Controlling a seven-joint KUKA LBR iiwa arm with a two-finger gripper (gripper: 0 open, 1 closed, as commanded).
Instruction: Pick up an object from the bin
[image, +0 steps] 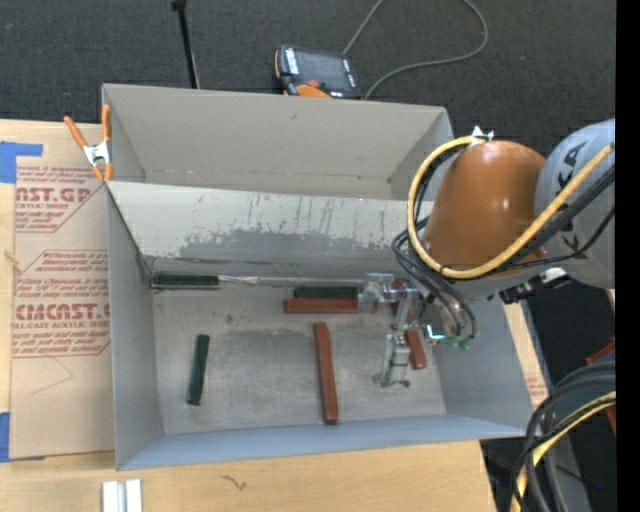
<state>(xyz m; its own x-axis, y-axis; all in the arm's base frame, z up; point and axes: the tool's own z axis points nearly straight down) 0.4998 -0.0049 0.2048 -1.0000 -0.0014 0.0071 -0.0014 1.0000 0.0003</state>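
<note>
Nearest, on the grey bin's (128, 340) floor, a long red-brown stick (325, 372) lies lengthwise, with a short green stick (198, 368) well apart to its left. Near the red-brown stick's right, by the right wall, hangs the claw (398, 362); whether it is apart or together I cannot tell, and nothing shows clamped in it. Behind, a dark green bar (325, 293) touches a red-brown strip. Farthest, another dark green bar (185, 282) lies along the back wall.

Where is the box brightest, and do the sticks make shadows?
In the camera view, the bin is brightest on its upper back wall and duller grey on its floor; the red-brown stick and dark green stick cast hardly any shadow, so the light looks soft.
</note>
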